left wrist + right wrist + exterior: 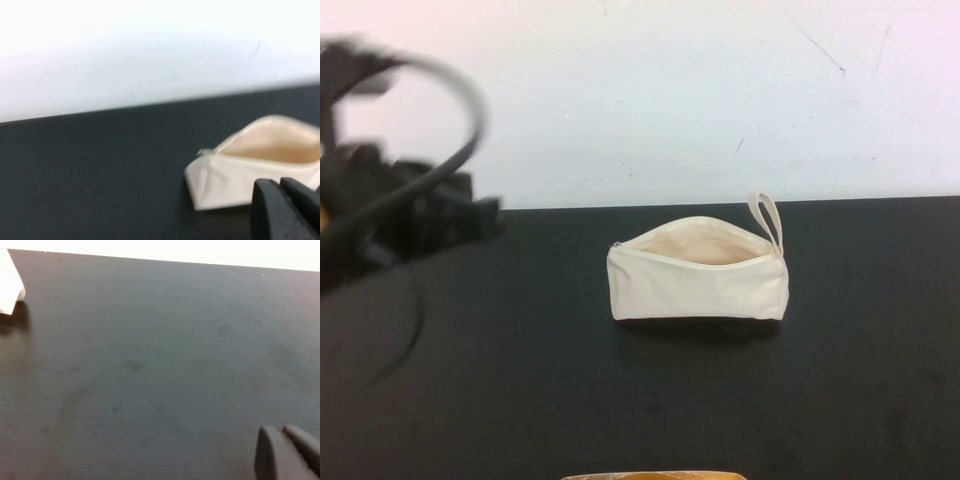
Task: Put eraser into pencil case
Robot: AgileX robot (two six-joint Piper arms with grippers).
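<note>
- The pencil case (700, 280) is seen lying on the black worktop (520, 400), near its far edge, where a white wall (670, 90) rises behind it.
- The zip of the pencil case is open, and pale beige lining is shown inside the mouth.
- A loop strap (767, 220) is seen standing up from the right end of the pencil case.
- The eraser cannot be seen anywhere; whether it lies inside the pencil case cannot be told.
- The left arm (400, 210) is blurred and is placed well to the left of the pencil case, above the far left edge of the worktop, with a black cable (450, 110) arched over it.
- In the left wrist view, the left end effector (287, 207) is seen high above the worktop, well away from the pencil case (250, 167), with its two dark fingers pressed together and nothing held between them.
- In the right wrist view, the right end effector (287, 452) is shown over bare worktop, its fingers also pressed together and holding nothing; only a white corner of the pencil case (10, 285) is caught there, well apart from it.
- A thin tan edge (655, 476) is visible at the near side of the worktop, in front of the pencil case.
</note>
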